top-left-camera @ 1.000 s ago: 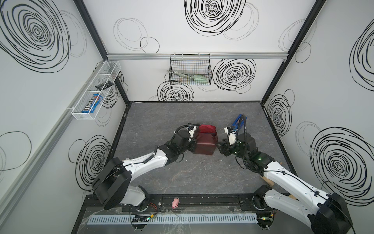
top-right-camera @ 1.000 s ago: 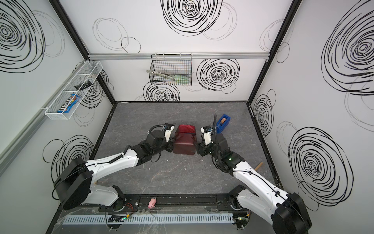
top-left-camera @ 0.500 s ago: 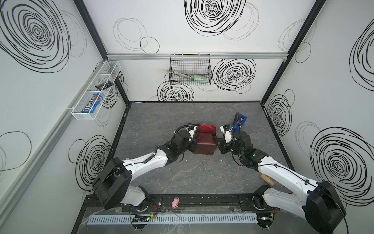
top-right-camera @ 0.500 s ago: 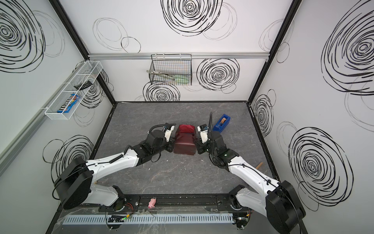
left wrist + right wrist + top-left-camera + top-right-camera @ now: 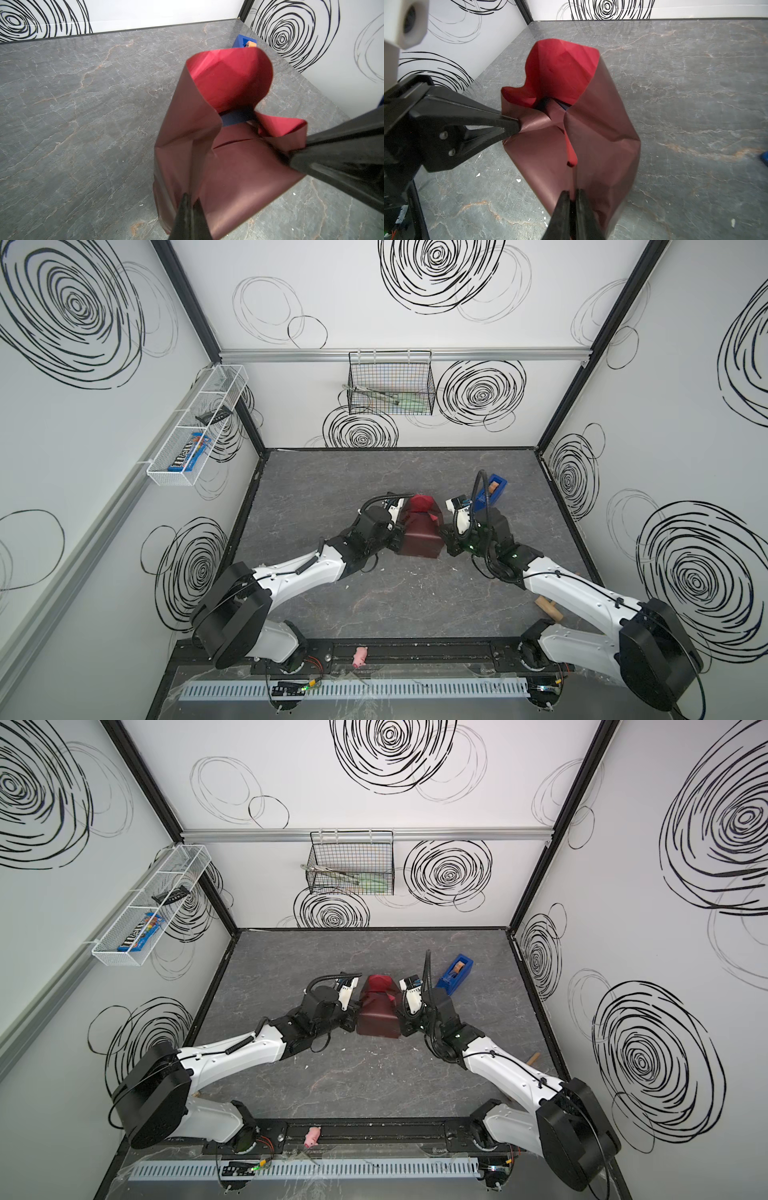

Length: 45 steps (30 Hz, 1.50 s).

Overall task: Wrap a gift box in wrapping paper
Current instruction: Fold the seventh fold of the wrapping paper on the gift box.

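Shelving of white wire point(image 5: 220, 379) hangs on the left wall, with a blue candy pack point(image 5: 189, 452) in its near compartment. On the grey table point(image 5: 324, 485), the left claw point(image 5: 517, 126) reaches in from the left, its 2 tips pressed together on a fold of the wrapping paper point(image 5: 419, 533). The paper stands mid-table as a loose maroon bundle, open at its far end, where the brighter red inner face shows. Inside that opening a strip of the navy gift box point(image 5: 234, 120) is visible with the paper around it; the rest of the box is hidden. The right claw point(image 5: 571, 199) comes in from the right, jaws narrow and nipped on the paper's edge at that side. Farther right and farther back, a bright-blue tape dispenser point(image 5: 455, 969) rests on the table, apart from the paper. A small wooden piece point(image 5: 548, 608) lies near the right wall.
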Each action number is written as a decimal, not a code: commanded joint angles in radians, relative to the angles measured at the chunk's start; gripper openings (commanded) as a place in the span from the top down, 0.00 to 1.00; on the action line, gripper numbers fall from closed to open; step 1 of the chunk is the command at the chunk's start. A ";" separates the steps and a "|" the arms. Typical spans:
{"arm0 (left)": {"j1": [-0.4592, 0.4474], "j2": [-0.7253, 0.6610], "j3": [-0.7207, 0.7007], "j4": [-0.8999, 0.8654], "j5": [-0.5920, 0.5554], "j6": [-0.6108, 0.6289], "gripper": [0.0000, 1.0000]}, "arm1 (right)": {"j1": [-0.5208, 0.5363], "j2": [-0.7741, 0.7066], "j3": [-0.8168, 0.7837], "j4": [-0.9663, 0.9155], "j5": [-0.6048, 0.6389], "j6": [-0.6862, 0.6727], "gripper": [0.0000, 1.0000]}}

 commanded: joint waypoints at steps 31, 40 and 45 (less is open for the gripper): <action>-0.010 0.045 0.027 -0.024 0.043 -0.001 1.00 | -0.109 0.028 0.045 0.028 -0.291 0.148 0.43; -0.014 0.042 0.025 -0.028 0.043 0.000 1.00 | -0.120 0.097 0.037 0.105 -0.427 0.190 0.42; -0.016 0.045 0.027 -0.026 0.043 -0.001 1.00 | -0.122 0.117 0.036 0.101 -0.421 0.217 0.39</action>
